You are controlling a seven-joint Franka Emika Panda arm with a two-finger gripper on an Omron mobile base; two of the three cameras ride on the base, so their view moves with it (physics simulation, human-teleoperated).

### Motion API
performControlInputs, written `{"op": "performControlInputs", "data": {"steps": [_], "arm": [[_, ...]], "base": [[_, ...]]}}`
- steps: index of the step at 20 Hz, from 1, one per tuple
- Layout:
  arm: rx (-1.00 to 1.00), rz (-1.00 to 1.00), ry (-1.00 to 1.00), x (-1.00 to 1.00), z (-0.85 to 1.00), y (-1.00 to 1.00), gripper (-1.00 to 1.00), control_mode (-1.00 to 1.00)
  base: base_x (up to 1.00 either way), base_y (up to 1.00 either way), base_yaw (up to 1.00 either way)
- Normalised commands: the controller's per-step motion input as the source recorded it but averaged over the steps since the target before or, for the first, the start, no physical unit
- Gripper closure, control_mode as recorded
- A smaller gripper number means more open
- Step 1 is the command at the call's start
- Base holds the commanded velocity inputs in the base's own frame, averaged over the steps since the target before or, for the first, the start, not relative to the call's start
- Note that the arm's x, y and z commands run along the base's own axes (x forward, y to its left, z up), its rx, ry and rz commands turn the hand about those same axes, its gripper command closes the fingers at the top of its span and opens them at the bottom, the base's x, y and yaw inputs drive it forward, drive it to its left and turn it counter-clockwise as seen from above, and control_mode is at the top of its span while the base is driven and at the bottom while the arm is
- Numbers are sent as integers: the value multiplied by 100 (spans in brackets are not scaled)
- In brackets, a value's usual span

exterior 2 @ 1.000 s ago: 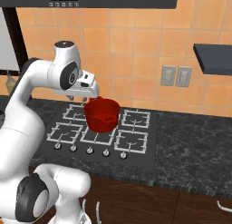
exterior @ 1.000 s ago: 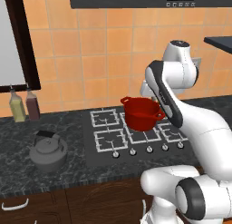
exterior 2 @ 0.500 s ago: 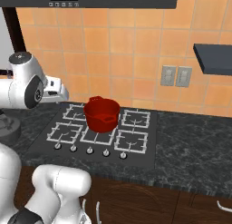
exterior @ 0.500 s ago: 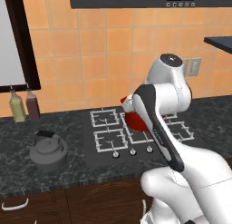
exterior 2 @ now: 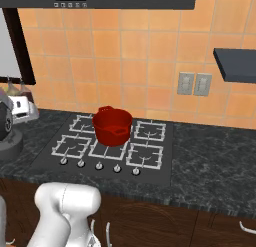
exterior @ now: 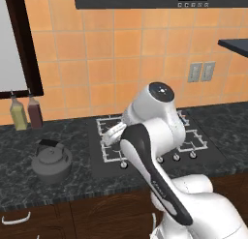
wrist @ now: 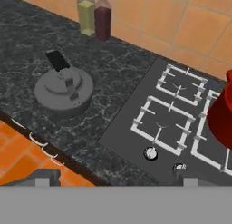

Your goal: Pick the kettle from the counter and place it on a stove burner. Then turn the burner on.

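Above counter (wrist: 41, 51), arm angled toward kettle (wrist: 64, 91)

Matt metal kettle (wrist: 63, 90) (counter (wrist: 27, 46) seemingly stone)

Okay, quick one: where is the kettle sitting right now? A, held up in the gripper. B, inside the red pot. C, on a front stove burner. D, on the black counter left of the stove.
D: the kettle rests on the counter, left of the stove burner grates.

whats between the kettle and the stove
Nothing: bare black counter separates the kettle from the stove, clearest in the hand view.
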Motion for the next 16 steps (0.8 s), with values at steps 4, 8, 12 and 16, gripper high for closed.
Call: {"op": "performControlInputs", "data": {"steps": [4, 8, 12, 16], "arm": [[-7, 21, 0, -4, -14, 100, -100, -100], [-6, 20, 14, 0, -8, 100, -100, -100], [-21, 6, 15, 36, -8, 100, -100, -100], [-26, 0, 19, 72, -10, 96, -100, -100]], "base": [[0, 0, 0], [0, 0, 0], [0, 0, 0], [0, 0, 0]]}}
